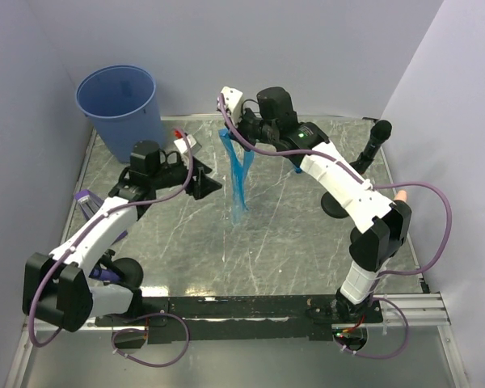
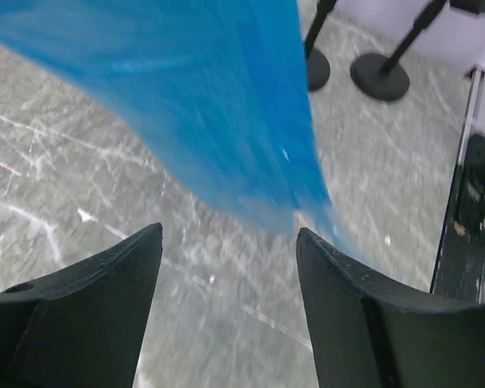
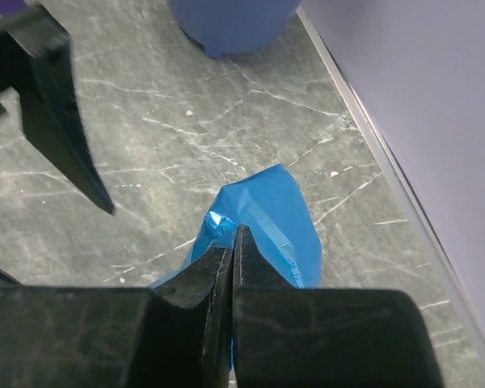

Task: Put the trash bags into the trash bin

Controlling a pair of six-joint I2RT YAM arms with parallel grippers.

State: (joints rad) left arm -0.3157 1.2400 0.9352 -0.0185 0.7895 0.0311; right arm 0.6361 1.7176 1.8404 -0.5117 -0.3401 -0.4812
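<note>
1. The step in hand was judged to be the carry: one bag had been lifted off the table (image 1: 291,242) but not yet brought to the bin.
2. Nearest the bases, the left gripper (image 1: 208,184) was held with its black, wedge-shaped jaws well apart and nothing between them, pointed at the lower part of the bag from close by.
3. Just beyond it, the trash bag (image 1: 238,174) hung over the middle of the smooth, grey, white-veined table as a long, limp strip of thin, glossy, bright-blue film, creased and narrowing downward.
4. The bag's top fold was pinched between the fully closed jaws of the right gripper (image 1: 230,133).
5. Farthest off, in the far-left corner, the trash bin (image 1: 117,101) stood upright and well apart from the bag: round, tapered, rigid plastic in a duller blue.
6. The next move was judged to call for the bag to be carried left and back, its trailing end raised clear of the rim before release.
</note>
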